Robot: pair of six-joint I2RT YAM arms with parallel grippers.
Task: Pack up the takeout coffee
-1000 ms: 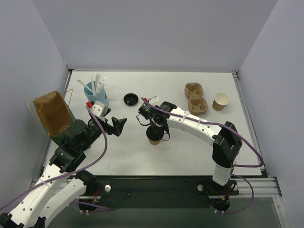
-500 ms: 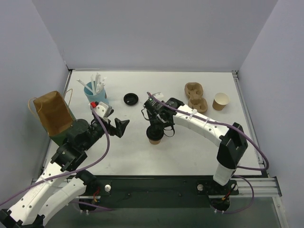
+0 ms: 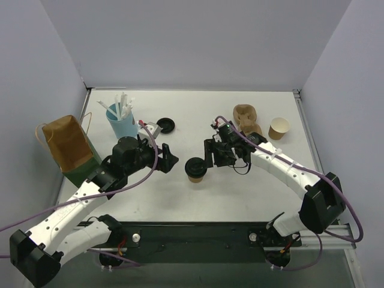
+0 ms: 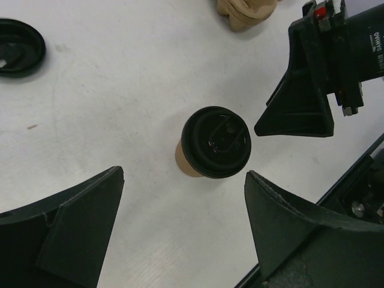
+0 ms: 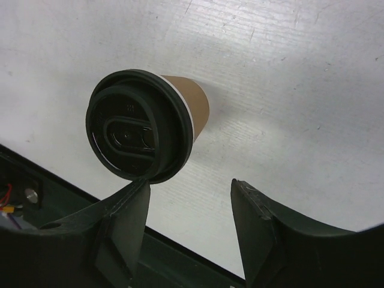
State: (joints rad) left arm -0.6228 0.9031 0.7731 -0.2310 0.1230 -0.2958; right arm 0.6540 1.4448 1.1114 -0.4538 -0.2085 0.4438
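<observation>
Since a second ago the right gripper (image 3: 208, 158) has let go of the cup's top and backed off to the right, while the left arm has reached in from the left; the takeout coffee (image 3: 195, 169) stands where it stood. It is upright on the white table (image 3: 240, 195), a little left of the middle and toward the near edge, with its black lid (image 4: 216, 141) seated on the tan cup. The right gripper sits just beside it on the right, jaws parted about halfway and holding nothing; in the right wrist view (image 5: 189, 198) the cup (image 5: 144, 129) lies ahead of the fingers, not between them, and one fingertip is so near the lid's rim that contact cannot be judged. The left gripper (image 3: 170, 157) hangs near the cup's left side, jaws spread wide and empty; its wrist view (image 4: 183, 180) looks down on the lid from above, the cup ahead of the two fingers. Farther out, a loose black lid (image 3: 165, 125) lies behind the left gripper, and a blue cup (image 3: 122, 124) of white straws (image 3: 120, 107) stands beside it. A brown paper bag (image 3: 66, 143) stands open at the left edge. At the far right are a moulded cup carrier (image 3: 246, 117) and an open paper cup (image 3: 279, 128).
</observation>
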